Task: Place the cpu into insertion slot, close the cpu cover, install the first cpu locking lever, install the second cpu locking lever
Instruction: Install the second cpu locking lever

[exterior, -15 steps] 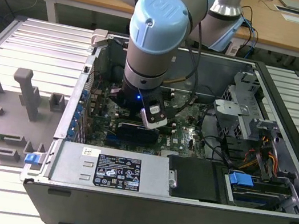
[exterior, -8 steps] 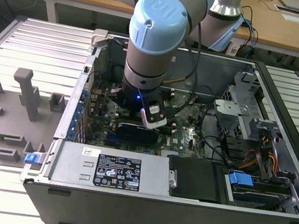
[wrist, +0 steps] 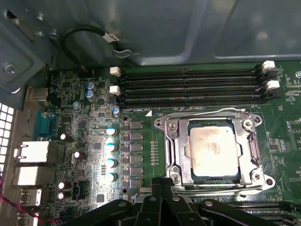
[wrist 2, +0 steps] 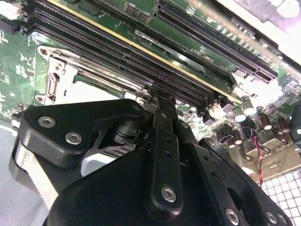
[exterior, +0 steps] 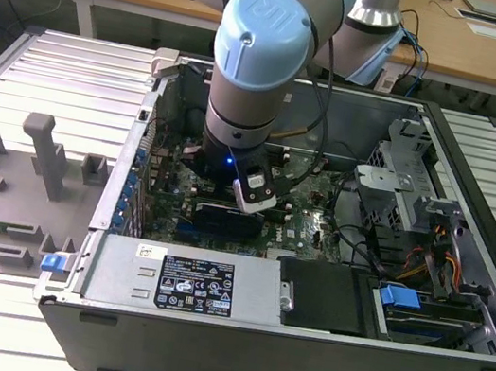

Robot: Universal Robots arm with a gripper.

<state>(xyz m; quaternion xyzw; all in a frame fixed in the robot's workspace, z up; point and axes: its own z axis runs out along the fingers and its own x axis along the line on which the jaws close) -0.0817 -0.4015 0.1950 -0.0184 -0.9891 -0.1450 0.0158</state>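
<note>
CPU (wrist: 214, 150), pale and silvery, already lies seated in the insertion slot (wrist: 175, 149), with the cpu cover (wrist: 248, 149) folded down flat around it so that the chip's top shows through the cut-out middle. From where I stand the near thing is the gripper (wrist: 157, 184): in the first wrist view its black fingers (wrist: 155, 200) come up at the socket's edge with their tips pressed together, nothing visibly pinched between them, right beside the corner screw of the socket frame. In the second wrist view the same closed fingertips (wrist 2: 160, 101) meet at the rim of the socket, just by the nearest of the memory slots (wrist 2: 141, 56). A thin wire locking lever (wrist: 211, 111) runs along the far side of the cover, between it and the row of long black memory slots with white latches at their ends. Beyond those rises the grey inner wall of the computer case (wrist: 188, 33), with a black cable loop (wrist: 89, 42) clipped to it. In the exterior view the arm (exterior: 255, 62) reaches straight down into the open case (exterior: 296, 348), which lies on a ribbed metal table (exterior: 65, 76); on the exterior view's left sits a grey fixture tray (exterior: 7, 191).
</note>
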